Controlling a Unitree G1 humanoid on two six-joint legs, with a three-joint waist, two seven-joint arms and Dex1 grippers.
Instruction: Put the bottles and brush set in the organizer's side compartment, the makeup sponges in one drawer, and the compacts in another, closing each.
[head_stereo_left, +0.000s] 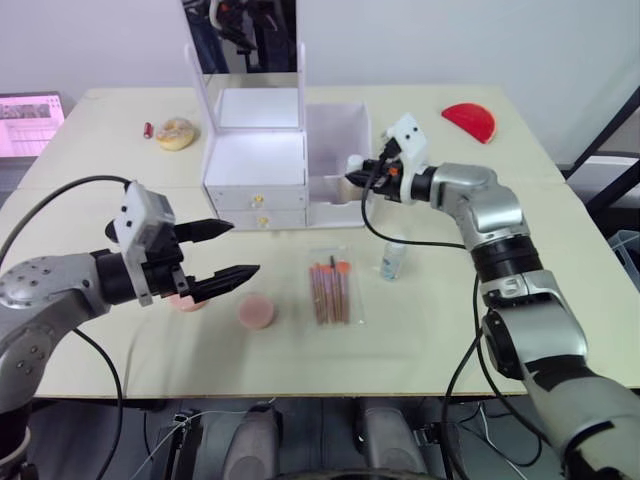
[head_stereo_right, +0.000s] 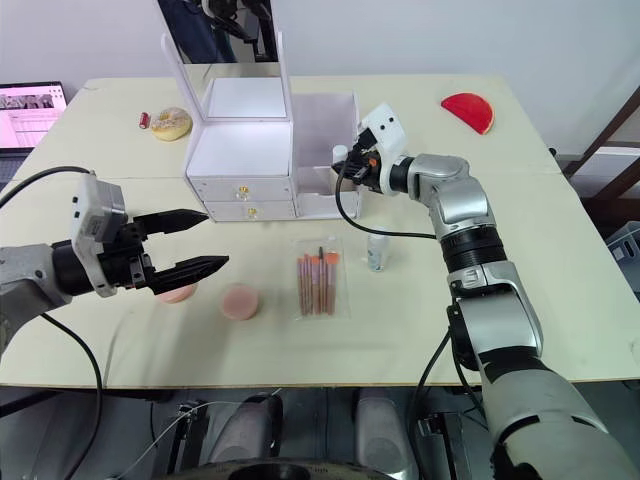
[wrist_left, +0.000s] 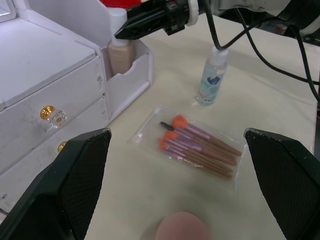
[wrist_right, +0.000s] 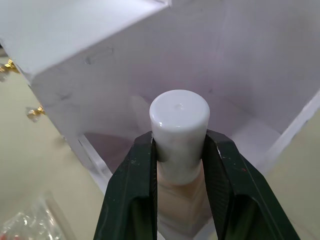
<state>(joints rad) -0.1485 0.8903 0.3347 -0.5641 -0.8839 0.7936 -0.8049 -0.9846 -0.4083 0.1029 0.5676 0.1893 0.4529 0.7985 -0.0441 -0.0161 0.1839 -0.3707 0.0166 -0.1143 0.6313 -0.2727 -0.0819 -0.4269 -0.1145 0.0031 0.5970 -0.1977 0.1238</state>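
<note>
The white organizer (head_stereo_left: 255, 165) stands mid-table, both drawers shut, with its side compartment (head_stereo_left: 335, 150) on the right. My right gripper (head_stereo_left: 352, 178) is shut on a beige foundation bottle with a white cap (wrist_right: 179, 120), held upright inside that compartment. A small clear bottle (head_stereo_left: 394, 262) and the bagged brush set (head_stereo_left: 330, 292) lie in front of the organizer. Two pink makeup sponges (head_stereo_left: 257, 312) (head_stereo_left: 185, 300) rest at the front left. My left gripper (head_stereo_left: 245, 248) hovers open above them. A red compact (head_stereo_left: 470, 122) lies at the back right, a tan compact (head_stereo_left: 175, 133) at the back left.
The organizer's mirror lid (head_stereo_left: 240, 40) stands upright at the back. A small red item (head_stereo_left: 148, 130) lies beside the tan compact. A screen (head_stereo_left: 30, 120) sits off the table's left edge. Black cables hang from both arms.
</note>
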